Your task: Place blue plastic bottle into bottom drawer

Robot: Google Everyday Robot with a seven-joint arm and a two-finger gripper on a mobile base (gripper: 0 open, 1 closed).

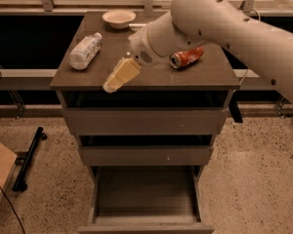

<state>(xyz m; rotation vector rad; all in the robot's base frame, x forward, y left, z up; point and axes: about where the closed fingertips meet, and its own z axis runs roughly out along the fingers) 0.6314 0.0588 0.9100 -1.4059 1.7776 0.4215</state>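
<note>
A grey cabinet (156,79) with three drawers. The bottle (85,51) lies on its side at the top's left, near the edge. The gripper (115,78) hangs over the front edge, just right of the bottle and apart from it. Whether it is clenched or released I cannot tell. Behind it are a can (186,57) and a bowl (118,18). The bottom drawer (146,195) stands pulled out.

The tool (119,76), pale cream-yellow, hangs over the front edge of the tabletop (195,78), left of middle, under a white arm (224,23) dotted with small dark holes. The tabletop is dull grey-brown. Near its left edge the bottle (84,51) is clear, pale bluish, white-capped. At the back edge the bowl (118,18) is cream. Toward the right edge the can (186,57) is red, silvery-ended. The bottom drawer (145,199) is grey-brown, the floor (254,179) speckled beige.
</note>
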